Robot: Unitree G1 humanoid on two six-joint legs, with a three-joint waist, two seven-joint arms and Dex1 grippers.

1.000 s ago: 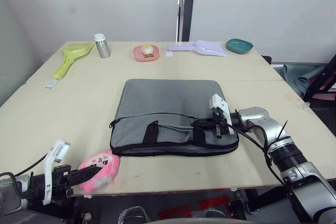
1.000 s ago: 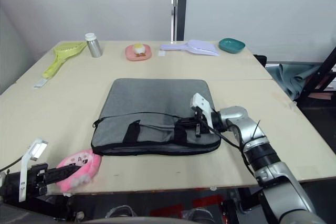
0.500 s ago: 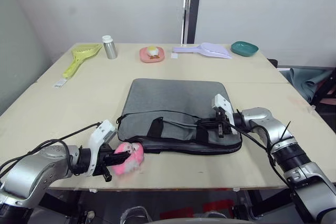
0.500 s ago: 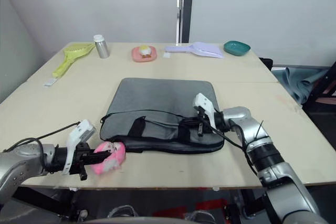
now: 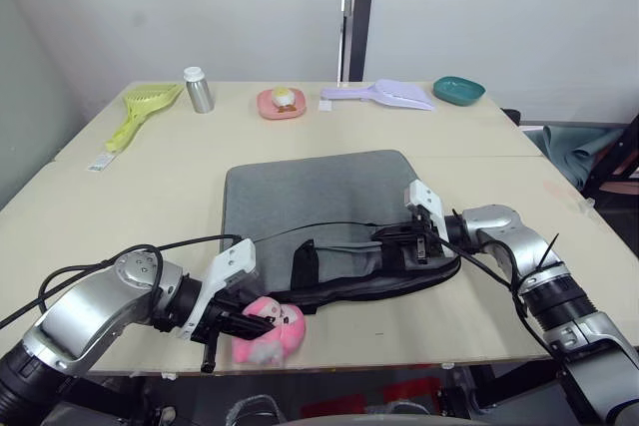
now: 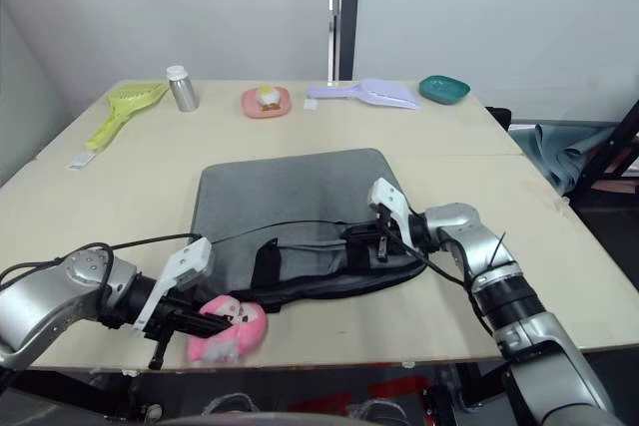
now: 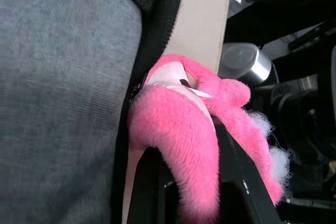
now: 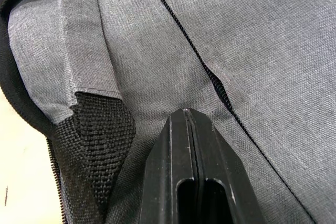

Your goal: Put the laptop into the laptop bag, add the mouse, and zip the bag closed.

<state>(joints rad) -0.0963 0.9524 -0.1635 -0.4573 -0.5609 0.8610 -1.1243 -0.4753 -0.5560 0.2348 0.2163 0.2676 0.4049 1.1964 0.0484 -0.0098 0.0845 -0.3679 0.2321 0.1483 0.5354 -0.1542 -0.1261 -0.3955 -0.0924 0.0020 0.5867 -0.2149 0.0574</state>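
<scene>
The grey laptop bag lies flat mid-table, turned a little askew, its black handles toward the front edge. Its pink plush charm sits at the bag's front left corner, close to the table edge. My left gripper is shut on that charm; in the left wrist view the plush bulges between the black fingers. My right gripper is shut, its tips pressed on the grey fabric beside the zipper line, near the right handle. The laptop and the mouse are out of view.
Along the far edge stand a yellow-green scoop, a metal bottle, a pink dish, a lavender scoop and a teal bowl. A black cable runs along my left arm to its gripper.
My left gripper has carried the pink charm rightward along the front edge. The bag's front left corner followed and the bag turned askew. The right gripper stayed on the bag.
</scene>
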